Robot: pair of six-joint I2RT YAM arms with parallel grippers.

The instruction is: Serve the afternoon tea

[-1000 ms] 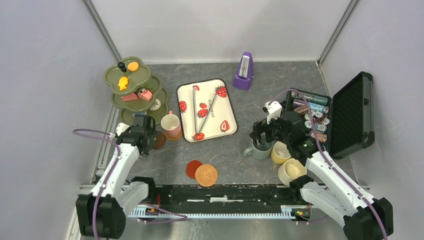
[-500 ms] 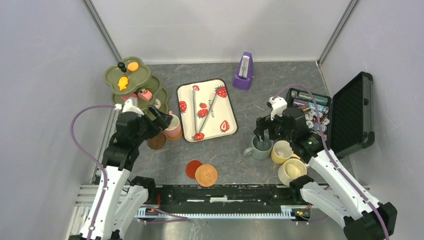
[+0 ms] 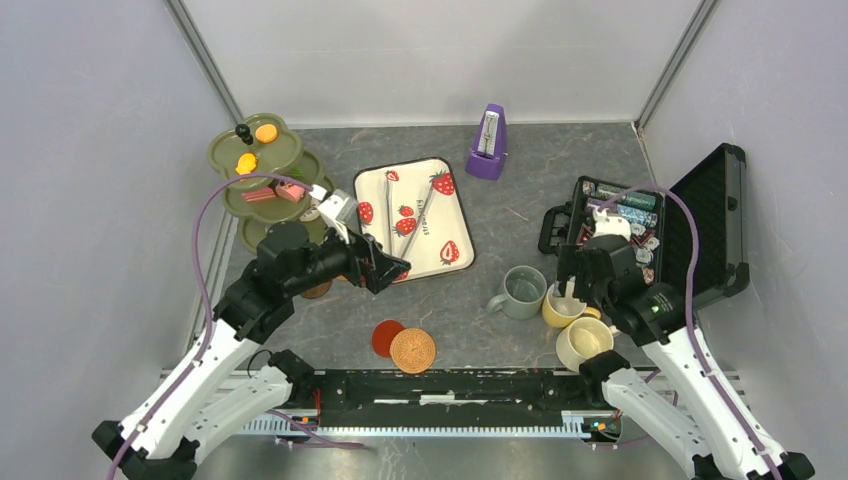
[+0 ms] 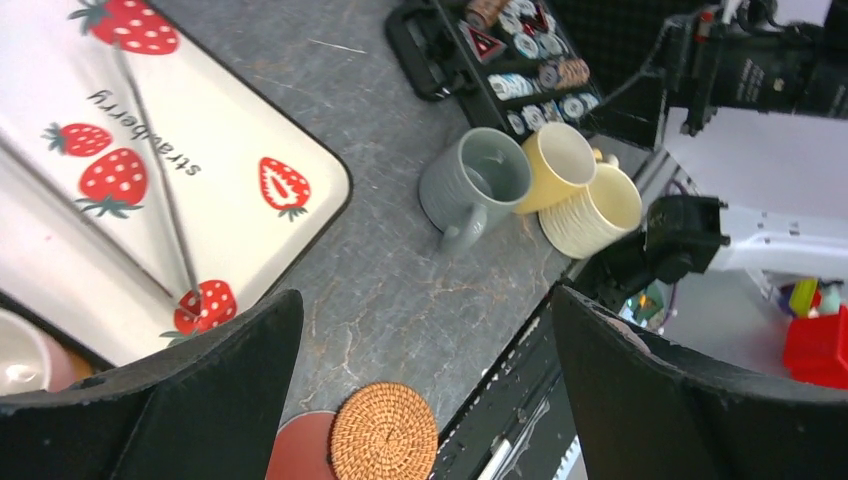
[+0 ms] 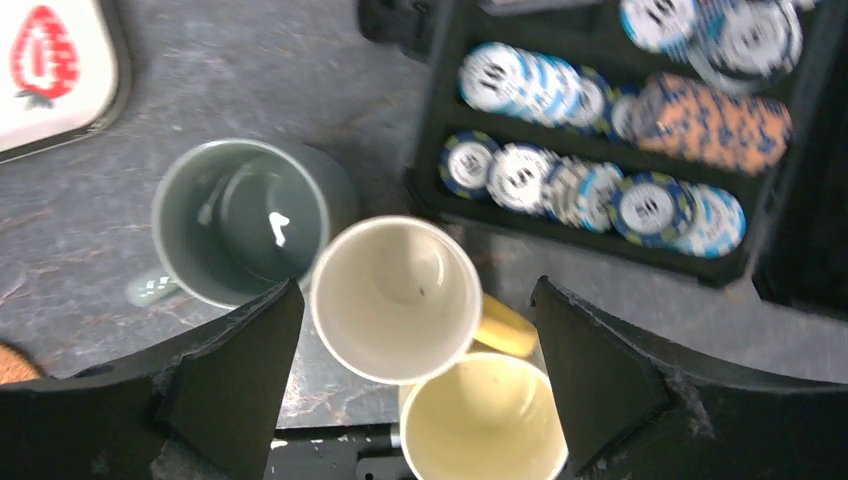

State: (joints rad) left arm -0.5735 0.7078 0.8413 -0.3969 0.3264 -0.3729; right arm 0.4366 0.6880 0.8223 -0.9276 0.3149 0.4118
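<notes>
Right gripper (image 5: 415,297) is spread wide, yellow mug (image 5: 395,298) sitting right below between the fingers (image 5: 220,390), grey-green mug (image 5: 240,220) just beside it.

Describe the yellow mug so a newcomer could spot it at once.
Find the open black case on the right. Three mugs cluster at its near-left corner; the yellow mug is the middle one, between the grey-green mug and the cream mug. It alone is smooth and warm yellow; the cream one is paler and ribbed.

Top looks down — nearer wrist views apparently share grey-green mug (image 4: 478,180).
</notes>
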